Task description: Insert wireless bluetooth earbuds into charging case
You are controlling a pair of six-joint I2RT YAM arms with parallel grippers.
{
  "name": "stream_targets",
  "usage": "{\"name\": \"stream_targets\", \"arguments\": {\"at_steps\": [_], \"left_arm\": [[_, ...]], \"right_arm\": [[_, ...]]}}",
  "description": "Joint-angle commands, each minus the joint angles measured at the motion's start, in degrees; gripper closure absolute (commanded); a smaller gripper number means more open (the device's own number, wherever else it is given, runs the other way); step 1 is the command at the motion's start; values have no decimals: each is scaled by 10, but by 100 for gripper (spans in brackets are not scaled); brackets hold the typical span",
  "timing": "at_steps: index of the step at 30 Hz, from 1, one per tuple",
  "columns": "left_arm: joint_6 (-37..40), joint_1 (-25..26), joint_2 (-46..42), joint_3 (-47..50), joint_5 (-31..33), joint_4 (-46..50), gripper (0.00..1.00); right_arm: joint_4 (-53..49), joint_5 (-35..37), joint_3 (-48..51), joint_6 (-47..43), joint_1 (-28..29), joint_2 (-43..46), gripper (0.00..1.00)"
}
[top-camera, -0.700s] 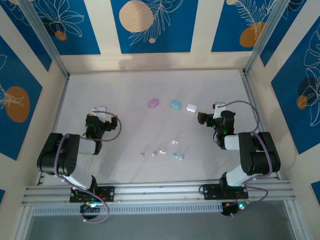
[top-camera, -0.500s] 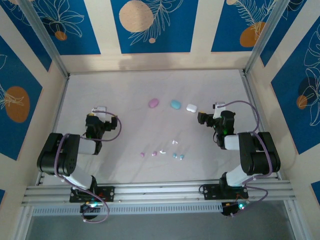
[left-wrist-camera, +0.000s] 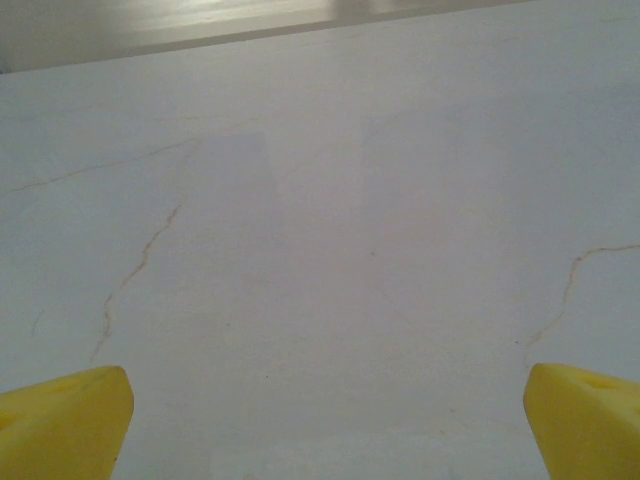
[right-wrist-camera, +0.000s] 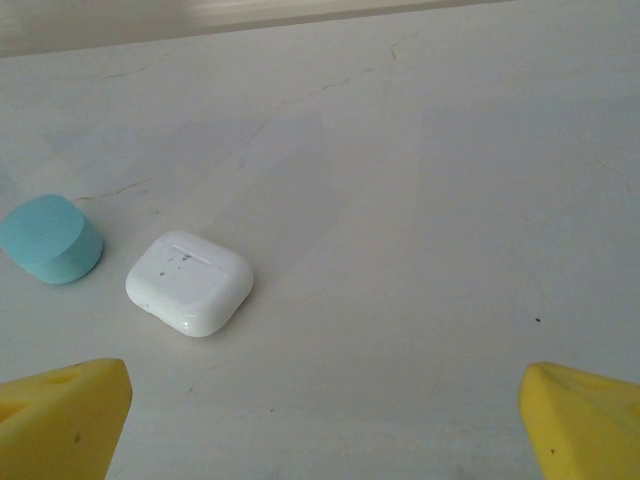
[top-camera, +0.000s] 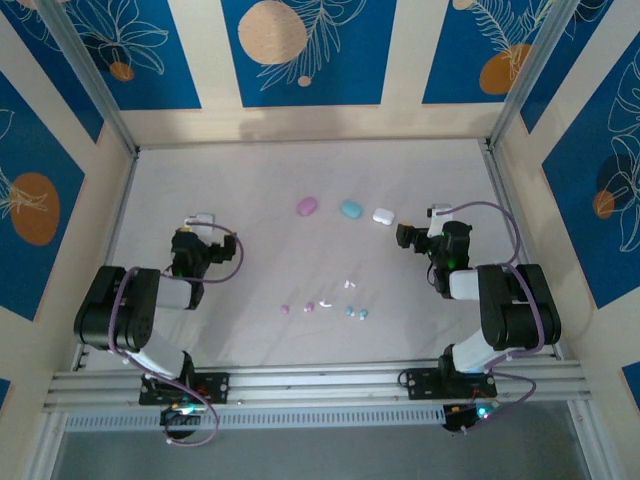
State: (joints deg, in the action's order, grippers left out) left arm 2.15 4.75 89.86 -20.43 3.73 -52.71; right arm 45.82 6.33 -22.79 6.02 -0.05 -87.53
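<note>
Glossy plastic white case [right-wrist-camera: 189,282] — matt table [right-wrist-camera: 420,200]

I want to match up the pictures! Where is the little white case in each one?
Top external: the white case sits right of the middle, a little above it.
Right wrist: the white case lies left of the middle.
Shared landmark: the teal case, just left of it in both.

cases [top-camera: 350,209]: side-by-side row on table [top-camera: 250,180], mid-depth | earbuds [top-camera: 350,312]: scattered on table, before the cases

Black arms [top-camera: 125,310], purple cables [top-camera: 236,256], yellow fingertips [left-wrist-camera: 60,420]
</note>
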Motion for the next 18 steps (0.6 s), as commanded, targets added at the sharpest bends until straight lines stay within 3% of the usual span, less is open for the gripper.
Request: {"name": "stream_targets", "arguments": {"at_steps": [1,7,10,14,18], "left_arm": [[17,-5,-10,1,-34,-23,0],[0,-6,-17,58,0,-128,0],[10,-6,-35,62,-19,-120,0],[0,-5,-107,44,4,-15,0],[-36,-6,-198,-19,36,158,0]], "right_arm": [[-7,-50,-14,-3,-10,6,0],[-18,-67,-19,-12,-9,12,3],[-38,-105,-24,-27,-7,24,4],[-256,-116,-119,-7,-6,69,4],[-410,-165,-203,38,-6,89,3]]}}
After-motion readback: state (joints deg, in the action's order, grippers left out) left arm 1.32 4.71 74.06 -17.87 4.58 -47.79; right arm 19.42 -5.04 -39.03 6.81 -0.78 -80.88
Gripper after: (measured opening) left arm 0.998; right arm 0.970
